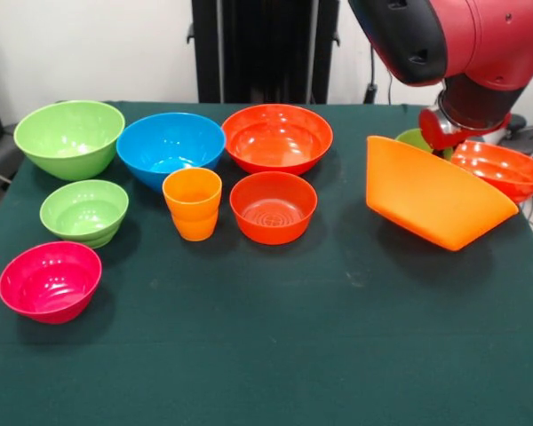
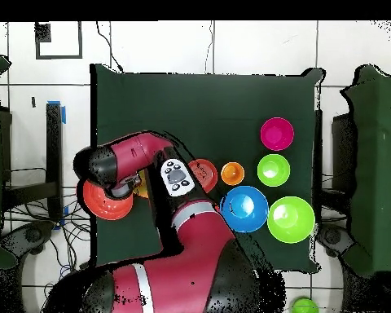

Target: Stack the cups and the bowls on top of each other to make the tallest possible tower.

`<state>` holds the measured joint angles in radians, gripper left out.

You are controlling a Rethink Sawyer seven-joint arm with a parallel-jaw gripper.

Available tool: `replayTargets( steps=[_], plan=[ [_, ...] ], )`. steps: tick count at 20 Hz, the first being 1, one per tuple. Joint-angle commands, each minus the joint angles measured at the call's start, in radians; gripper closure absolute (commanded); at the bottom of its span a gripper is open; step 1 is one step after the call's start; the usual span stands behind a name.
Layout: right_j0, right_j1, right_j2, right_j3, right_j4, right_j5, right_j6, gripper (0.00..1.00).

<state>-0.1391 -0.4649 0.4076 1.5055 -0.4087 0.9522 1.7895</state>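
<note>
Orange, glossy and tipped steeply on its side: the largest orange bowl [image 1: 431, 202] at the right edge of the dark green counter [image 1: 266, 355], a red-orange bowl [image 1: 505, 169] tilted just behind it, a sliver of small green bowl [image 1: 415, 138] beside. Above them, the red arm [image 1: 480, 44]; gripper hidden, open or closed impossible to tell. Standing upright to the left: orange cup [image 1: 193, 204], blue bowl [image 1: 171, 147], pink bowl [image 1: 50, 281], two green bowls [image 1: 69, 138] [image 1: 84, 212], two more red-orange bowls [image 1: 277, 138] [image 1: 273, 207].
</note>
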Motion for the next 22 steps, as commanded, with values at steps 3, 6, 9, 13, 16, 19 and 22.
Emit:
replayTargets(
  steps=[3, 6, 9, 13, 16, 19, 22],
  plan=[
    [-0.056, -0.016, 0.050, -0.087, -0.106, 0.024, -0.248, 1.00],
    [-0.066, -0.010, 0.052, -0.109, -0.129, 0.030, -0.277, 1.00],
    [-0.087, -0.018, 0.067, -0.082, -0.140, -0.007, -0.273, 1.00],
    [-0.105, -0.021, 0.090, -0.079, -0.161, -0.032, -0.273, 1.00],
    [-0.110, -0.005, 0.118, -0.096, -0.163, -0.060, -0.259, 1.00],
    [-0.100, 0.009, 0.135, -0.137, -0.154, -0.045, -0.230, 1.00],
    [-0.096, 0.022, 0.149, -0.180, -0.136, 0.007, -0.228, 1.00]
  ],
)
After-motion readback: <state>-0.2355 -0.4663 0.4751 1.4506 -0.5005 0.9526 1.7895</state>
